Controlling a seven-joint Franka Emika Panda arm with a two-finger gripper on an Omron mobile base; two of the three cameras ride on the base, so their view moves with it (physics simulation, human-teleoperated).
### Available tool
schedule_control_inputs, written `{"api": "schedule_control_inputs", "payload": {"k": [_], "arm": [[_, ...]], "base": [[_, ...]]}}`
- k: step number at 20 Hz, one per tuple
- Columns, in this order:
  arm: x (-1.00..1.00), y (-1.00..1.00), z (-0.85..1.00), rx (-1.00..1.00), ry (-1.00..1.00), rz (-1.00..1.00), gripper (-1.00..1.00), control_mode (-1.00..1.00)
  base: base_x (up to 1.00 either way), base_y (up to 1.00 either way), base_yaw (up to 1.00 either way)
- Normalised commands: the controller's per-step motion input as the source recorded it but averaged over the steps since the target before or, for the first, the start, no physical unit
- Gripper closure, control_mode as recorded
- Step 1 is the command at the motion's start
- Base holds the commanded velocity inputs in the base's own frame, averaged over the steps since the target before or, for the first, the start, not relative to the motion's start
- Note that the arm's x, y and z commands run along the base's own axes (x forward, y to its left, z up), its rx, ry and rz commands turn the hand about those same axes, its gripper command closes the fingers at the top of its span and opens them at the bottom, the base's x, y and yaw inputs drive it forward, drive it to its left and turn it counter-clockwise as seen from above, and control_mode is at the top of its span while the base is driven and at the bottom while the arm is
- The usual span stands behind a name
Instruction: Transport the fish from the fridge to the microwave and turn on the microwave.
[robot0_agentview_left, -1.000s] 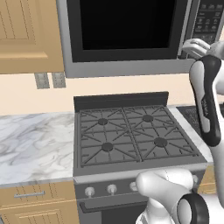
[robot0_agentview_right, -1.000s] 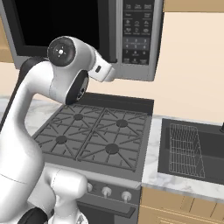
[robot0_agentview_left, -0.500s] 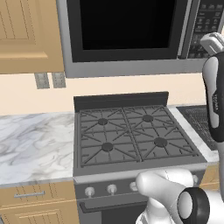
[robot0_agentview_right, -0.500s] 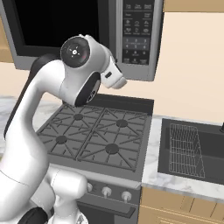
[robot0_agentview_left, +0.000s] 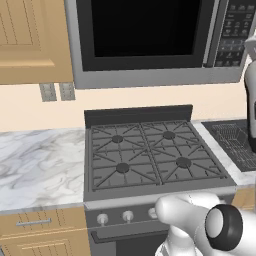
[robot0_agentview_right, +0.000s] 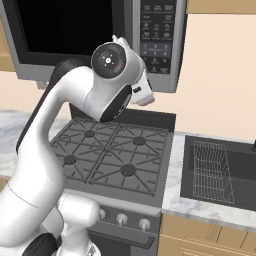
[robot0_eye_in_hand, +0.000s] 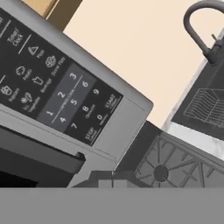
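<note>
The microwave (robot0_agentview_left: 145, 35) hangs over the stove with its black window door shut. Its dark button panel (robot0_agentview_right: 157, 35) is at the right end. My gripper (robot0_agentview_right: 148, 96) is held up just in front of and below that panel, partly hidden behind my arm's big white joint (robot0_agentview_right: 110, 61). The hand view looks straight at the panel's number keys (robot0_eye_in_hand: 72, 103) from close by, rolled to one side. The gripper is shut with nothing in it that I can see. The fish is hidden and the fridge is out of view.
A gas stove (robot0_agentview_left: 145, 155) with black grates stands below the microwave. A marble counter (robot0_agentview_left: 35, 165) lies to its left. A dark sink with a wire rack (robot0_agentview_right: 215, 167) and a curved tap (robot0_eye_in_hand: 203, 30) are to its right. A wooden cabinet (robot0_agentview_left: 30, 40) hangs at upper left.
My arm has swung to the right along the microwave's front, bringing the hand from the door's right edge to under the button panel. The door stays shut.
</note>
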Motion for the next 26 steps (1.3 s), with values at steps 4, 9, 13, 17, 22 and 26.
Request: {"api": "schedule_control_inputs", "payload": {"k": [4,9,13,17,22,26], "arm": [[0.0,-0.32,0.0,0.15,0.0,-0.02,1.0,-1.0],[0.0,-0.21,-0.04,0.12,0.0,0.0,1.0,-1.0],[0.0,-0.05,-0.17,0.11,-0.05,0.0,1.0,-1.0],[0.0,0.0,-0.13,0.12,-0.12,0.0,1.0,-1.0],[0.07,0.0,-0.09,0.11,-0.12,0.0,1.0,-1.0],[0.13,0.0,-0.04,0.08,-0.11,0.0,1.0,-1.0]], "base": [[0.0,0.0,0.0],[0.0,0.0,0.0],[0.0,0.0,0.0],[0.0,0.0,0.0],[0.0,0.0,0.0],[0.0,0.0,0.0]]}}
